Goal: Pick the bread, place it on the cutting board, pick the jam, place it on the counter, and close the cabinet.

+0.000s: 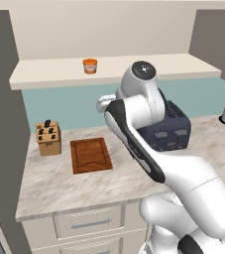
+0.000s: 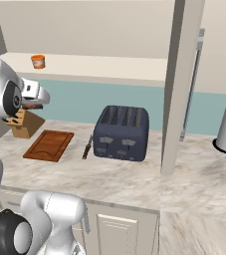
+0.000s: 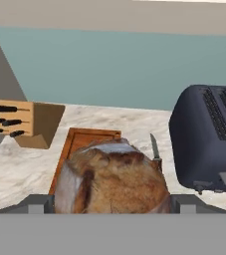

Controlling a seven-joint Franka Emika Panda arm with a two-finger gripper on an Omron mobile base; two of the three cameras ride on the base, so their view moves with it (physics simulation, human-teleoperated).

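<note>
The claw [image 3: 112,209] is pinching the round brown crusty bread loaf [image 3: 112,182] above the beige marbled surface [image 3: 20,169], near the reddish-brown wooden cutting board [image 3: 84,139].

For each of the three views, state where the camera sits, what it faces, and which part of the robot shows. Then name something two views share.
Left base view: behind the arm's left, facing the counter; arm at lower right.
Right base view: behind its right, facing the toaster; arm at lower left.
Hand view: on the hand, looking past the gripper holding the bread toward the cutting board.
Shared: both base views show the jam on the shelf.
</note>
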